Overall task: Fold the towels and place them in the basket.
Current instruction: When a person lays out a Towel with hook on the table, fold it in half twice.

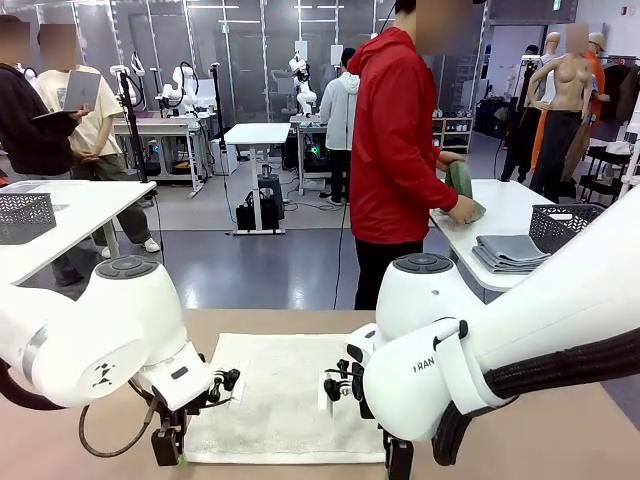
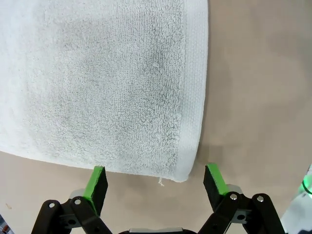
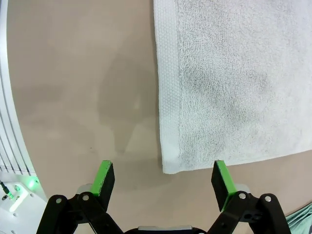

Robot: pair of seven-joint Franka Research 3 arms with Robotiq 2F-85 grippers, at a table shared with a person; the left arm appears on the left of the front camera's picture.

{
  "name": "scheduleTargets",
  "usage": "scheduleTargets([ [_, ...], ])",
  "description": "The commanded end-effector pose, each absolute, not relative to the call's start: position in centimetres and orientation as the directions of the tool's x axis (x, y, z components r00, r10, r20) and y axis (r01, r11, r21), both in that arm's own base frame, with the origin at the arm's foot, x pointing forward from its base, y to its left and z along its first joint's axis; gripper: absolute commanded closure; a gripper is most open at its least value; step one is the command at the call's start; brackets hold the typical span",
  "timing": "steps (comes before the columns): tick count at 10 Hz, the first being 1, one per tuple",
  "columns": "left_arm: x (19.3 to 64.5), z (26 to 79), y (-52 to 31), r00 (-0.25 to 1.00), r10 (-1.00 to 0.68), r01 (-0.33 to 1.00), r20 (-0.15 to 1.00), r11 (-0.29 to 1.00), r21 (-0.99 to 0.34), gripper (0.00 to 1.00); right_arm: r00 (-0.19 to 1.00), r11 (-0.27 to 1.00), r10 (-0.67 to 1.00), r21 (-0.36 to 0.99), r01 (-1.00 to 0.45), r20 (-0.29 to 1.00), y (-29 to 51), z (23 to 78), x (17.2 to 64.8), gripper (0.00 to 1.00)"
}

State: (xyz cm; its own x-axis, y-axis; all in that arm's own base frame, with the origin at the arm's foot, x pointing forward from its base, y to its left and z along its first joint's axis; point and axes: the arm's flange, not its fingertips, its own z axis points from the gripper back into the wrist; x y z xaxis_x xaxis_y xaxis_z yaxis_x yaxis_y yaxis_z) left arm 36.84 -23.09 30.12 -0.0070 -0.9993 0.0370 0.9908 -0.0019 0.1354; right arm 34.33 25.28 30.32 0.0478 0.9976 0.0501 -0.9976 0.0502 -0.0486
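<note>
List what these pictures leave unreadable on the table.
- Front view: near corners of the off-white towel, covered by the left arm and right arm.
- Right wrist view: a mint-green scrap, cut off by the bottom right corner; cannot tell what it is.
- Front view: the far mesh basket, partly hidden by the right arm.
</note>
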Motion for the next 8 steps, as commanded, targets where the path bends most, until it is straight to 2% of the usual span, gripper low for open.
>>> scheduleTargets([
  [1, 36.45, 29.99, -22.16, -0.044, -0.996, 0.99, 0.073, -0.034, 0.136, 0.0, 0.037, 0.04, 0.998, -0.064, -0.997, 0.047, 24.98, 29.5, 34.5, 0.0],
  [2, 36.45, 29.9, -22.15, -0.063, -0.996, 0.99, 0.065, -0.054, 0.133, 0.0, 0.037, 0.04, 0.998, -0.053, -0.998, 0.051, 24.91, 29.46, 34.59, 0.2],
  [3, 36.34, 29.89, -22.18, -0.066, -0.996, 0.989, 0.064, -0.057, 0.134, 0.08, 0.033, 0.037, 0.998, -0.065, -0.997, 0.05, 24.89, 29.49, 34.6, 0.2],
  [6, 36.38, 29.99, -22.16, -0.067, -0.996, 0.99, 0.062, -0.058, 0.125, 0.08, 0.049, 0.051, 0.998, -0.054, -0.997, 0.043, 24.91, 29.4, 34.84, 0.2],
  [7, 36.33, 30.0, -22.22, -0.071, -0.996, 0.989, 0.054, -0.063, 0.132, 0.27, 0.045, 0.047, 0.998, -0.062, -0.997, 0.044, 24.89, 29.43, 34.91, 0.2],
  [8, 36.28, 30.09, -22.28, -0.063, -0.996, 0.991, 0.057, -0.055, 0.123, 0.16, 0.044, 0.046, 0.998, -0.067, -0.997, 0.043, 24.93, 29.45, 34.93, 0.2],
])
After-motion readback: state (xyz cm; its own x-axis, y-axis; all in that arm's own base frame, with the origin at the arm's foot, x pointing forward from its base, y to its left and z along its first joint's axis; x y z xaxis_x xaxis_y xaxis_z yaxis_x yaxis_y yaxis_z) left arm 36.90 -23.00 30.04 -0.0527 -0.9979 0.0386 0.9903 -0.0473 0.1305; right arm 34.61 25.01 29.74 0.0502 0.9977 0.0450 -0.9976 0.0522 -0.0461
